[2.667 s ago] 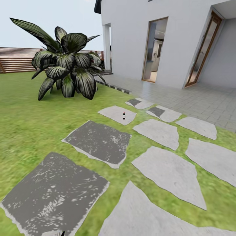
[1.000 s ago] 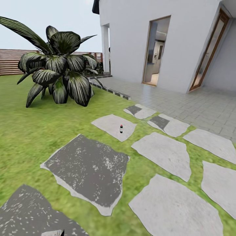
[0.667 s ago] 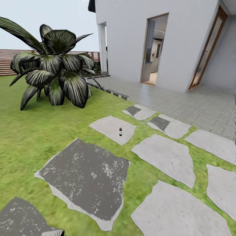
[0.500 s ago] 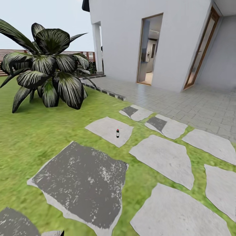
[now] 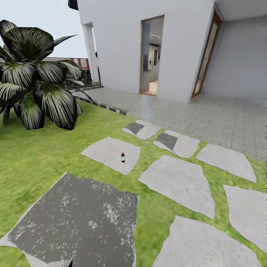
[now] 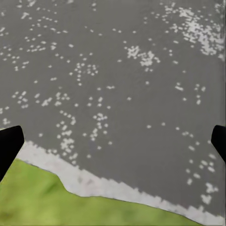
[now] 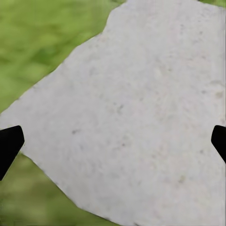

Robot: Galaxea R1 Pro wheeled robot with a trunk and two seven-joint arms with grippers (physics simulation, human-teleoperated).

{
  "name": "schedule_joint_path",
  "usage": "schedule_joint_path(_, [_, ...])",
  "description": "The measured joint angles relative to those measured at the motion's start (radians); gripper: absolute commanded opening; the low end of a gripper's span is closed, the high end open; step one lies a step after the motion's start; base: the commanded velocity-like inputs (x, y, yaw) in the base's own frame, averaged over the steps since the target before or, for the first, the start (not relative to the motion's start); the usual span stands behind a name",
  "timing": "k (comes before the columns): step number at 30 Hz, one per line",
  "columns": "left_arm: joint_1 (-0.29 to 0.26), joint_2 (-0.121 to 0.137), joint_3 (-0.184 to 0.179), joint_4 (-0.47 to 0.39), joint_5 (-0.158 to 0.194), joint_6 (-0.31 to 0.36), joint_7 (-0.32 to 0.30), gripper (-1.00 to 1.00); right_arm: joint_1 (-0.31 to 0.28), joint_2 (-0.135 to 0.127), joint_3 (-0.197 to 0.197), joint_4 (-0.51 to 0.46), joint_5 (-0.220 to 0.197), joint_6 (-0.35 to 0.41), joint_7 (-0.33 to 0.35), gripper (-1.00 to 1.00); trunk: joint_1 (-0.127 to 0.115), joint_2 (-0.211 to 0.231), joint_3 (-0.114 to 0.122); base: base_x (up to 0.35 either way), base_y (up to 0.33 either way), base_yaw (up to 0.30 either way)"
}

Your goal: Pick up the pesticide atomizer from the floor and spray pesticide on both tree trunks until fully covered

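Observation:
The pesticide atomizer (image 5: 122,157) is a small dark bottle with a red cap. It stands upright on a pale stepping stone (image 5: 107,152) in the lawn (image 5: 37,155), some way ahead of me. Both trees are out of view. My left gripper (image 6: 113,146) is open, its black fingertips (image 6: 8,143) far apart above a dark speckled stone (image 6: 117,84). Over a pale stone (image 7: 141,117) by the grass, my right gripper (image 7: 113,143) is open too, with nothing between its fingers.
A big dark-leaved plant (image 5: 33,85) stands at the left. The white house (image 5: 122,37) with an open doorway (image 5: 150,55) and a paved patio (image 5: 207,118) lies ahead and right. More stepping stones (image 5: 178,181) cross the grass. A slat fence (image 5: 79,63) shows far back.
The whole head view has shifted: the camera has come forward and turned right. The plant, house and atomizer now sit further left in the picture and look nearer.

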Motion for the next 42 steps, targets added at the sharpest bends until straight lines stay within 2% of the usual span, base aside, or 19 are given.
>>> schedule_joint_path(17, [0.000, -0.001, 0.000, 0.000, 0.000, 0.001, 0.000, 1.00, 0.000, 0.000, 0.000, 0.000, 0.000, 0.000, 0.000, 1.00, 0.000, 0.000, 0.000, 0.301, 0.213, -0.252])
schedule_joint_path(42, [0.000, -0.001, 0.000, 0.000, 0.000, 0.000, 0.000, 1.00, 0.000, 0.000, -0.001, -0.002, 0.000, 0.000, 0.000, 1.00, 0.000, 0.000, 0.000, 0.257, 0.249, -0.007])
